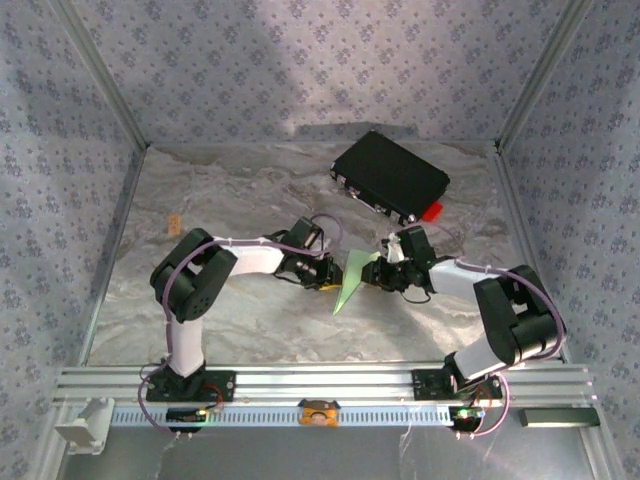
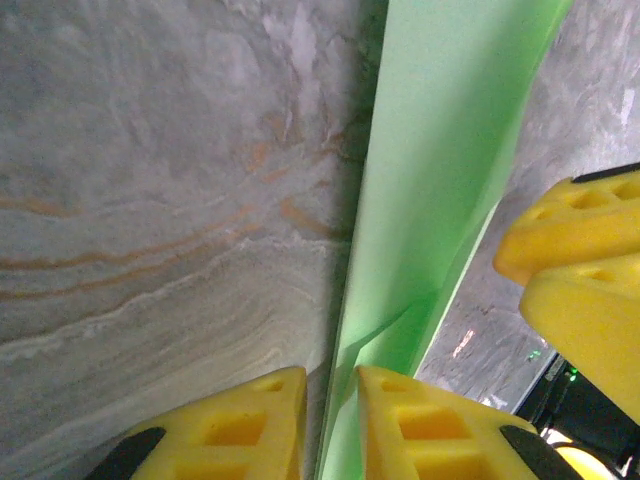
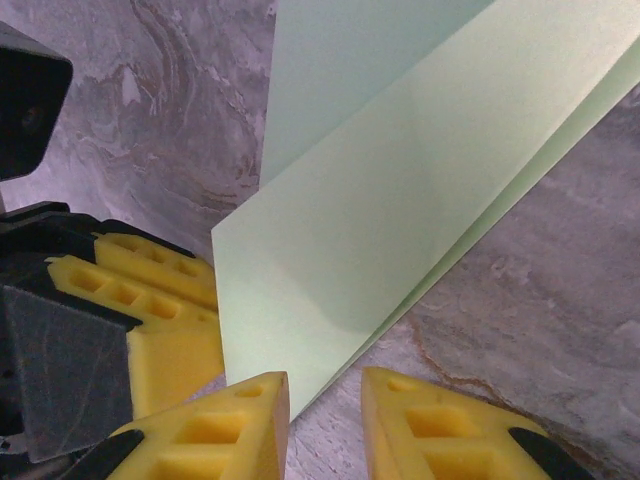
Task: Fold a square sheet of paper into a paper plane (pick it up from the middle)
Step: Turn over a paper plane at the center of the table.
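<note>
In your top view, a small tan scrap (image 1: 174, 222) lies at 9 o'clock on the marbled table (image 1: 230, 200). Toward the centre, your left gripper (image 1: 325, 275) reaches in from 9 o'clock of the square sheet of paper (image 1: 350, 282). The sheet is folded, pale green and plain, and sits mid-table between both arms. On your left wrist camera the left gripper (image 2: 332, 375) has its jaws drawn narrow, and the sheet's (image 2: 440, 180) lower edge runs down between them, not gripped. Your right gripper (image 1: 378, 278) stands at the paper's 3 o'clock. On the right wrist camera the right gripper (image 3: 325, 380) has its jaws slightly parted with bare table showing in the gap. The sheet's (image 3: 380, 230) corner ends just at the left finger's tip, not between the pads. At 1 o'clock from the paper lies a black case (image 1: 390, 177). Any lettering on it is too small to read. A red tab (image 1: 432, 211) sits at its 4 o'clock corner.
</note>
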`<state>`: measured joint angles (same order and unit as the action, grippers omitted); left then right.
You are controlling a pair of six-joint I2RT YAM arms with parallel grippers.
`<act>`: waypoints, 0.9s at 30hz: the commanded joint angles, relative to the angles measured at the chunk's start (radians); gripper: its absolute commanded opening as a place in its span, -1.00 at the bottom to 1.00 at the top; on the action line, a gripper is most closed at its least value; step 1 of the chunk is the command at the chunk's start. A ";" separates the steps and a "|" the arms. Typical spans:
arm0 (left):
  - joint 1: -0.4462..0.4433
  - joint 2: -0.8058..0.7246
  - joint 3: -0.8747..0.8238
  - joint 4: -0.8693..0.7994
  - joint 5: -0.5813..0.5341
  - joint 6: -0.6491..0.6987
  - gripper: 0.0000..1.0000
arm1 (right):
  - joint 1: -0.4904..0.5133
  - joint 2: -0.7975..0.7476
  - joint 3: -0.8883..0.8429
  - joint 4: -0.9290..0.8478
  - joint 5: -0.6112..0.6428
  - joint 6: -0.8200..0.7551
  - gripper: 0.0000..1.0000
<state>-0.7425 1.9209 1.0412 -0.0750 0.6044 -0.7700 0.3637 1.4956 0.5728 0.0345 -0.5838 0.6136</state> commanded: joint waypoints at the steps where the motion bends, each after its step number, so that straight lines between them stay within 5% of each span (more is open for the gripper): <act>1: -0.008 0.019 0.038 -0.074 -0.005 0.043 -0.61 | 0.010 0.009 -0.002 0.019 -0.017 0.007 -0.46; 27: -0.027 0.054 0.045 0.051 0.120 0.018 -0.60 | 0.038 0.033 -0.036 0.004 -0.011 0.046 -0.57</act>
<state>-0.7616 1.9530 1.0698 -0.0528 0.6910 -0.7528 0.3954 1.5131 0.5465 0.0490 -0.5880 0.6411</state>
